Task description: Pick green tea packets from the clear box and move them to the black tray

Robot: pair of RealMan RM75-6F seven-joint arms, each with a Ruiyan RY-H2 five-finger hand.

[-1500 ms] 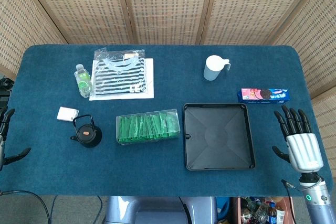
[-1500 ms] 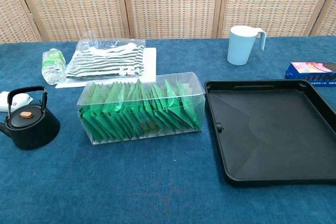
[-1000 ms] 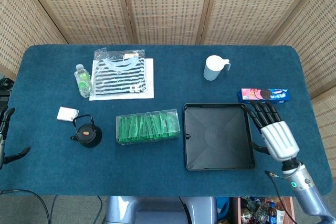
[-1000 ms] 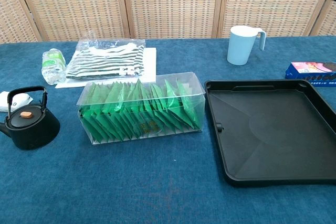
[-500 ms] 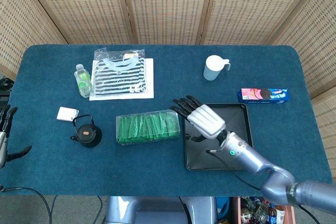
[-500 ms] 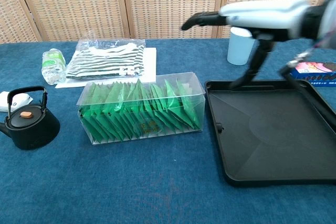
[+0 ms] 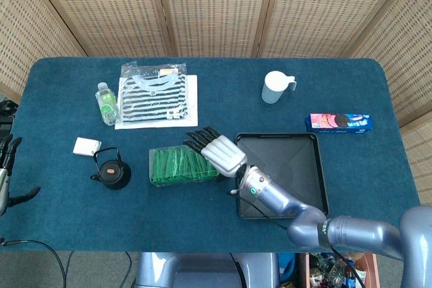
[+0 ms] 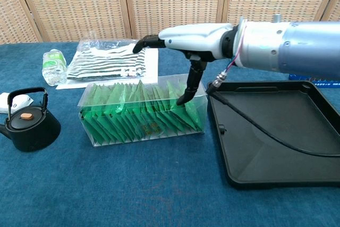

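The clear box [image 7: 172, 164] [image 8: 141, 112] lies left of the black tray [image 7: 290, 180] [image 8: 276, 131] and is packed with several upright green tea packets [image 8: 127, 112]. My right hand [image 7: 216, 150] [image 8: 186, 43] hovers flat over the box's right half, fingers spread and pointing left. In the chest view its thumb hangs down to the packets at the box's right end. It holds nothing. The tray holds no packets. My left hand [image 7: 7, 173] shows at the table's left edge, fingers apart and holding nothing.
A black kettle [image 7: 110, 168] [image 8: 29, 123] stands left of the box, with a small white box [image 7: 86, 146] behind it. A water bottle [image 7: 106, 103], a bagged striped shirt [image 7: 156, 96], a white mug [image 7: 277, 87] and a cookie box [image 7: 339, 122] lie further back.
My right hand has swept left from the table's right edge, across the tray, to above the clear box, and its thumb has come down at the box's right end. The left hand has barely moved.
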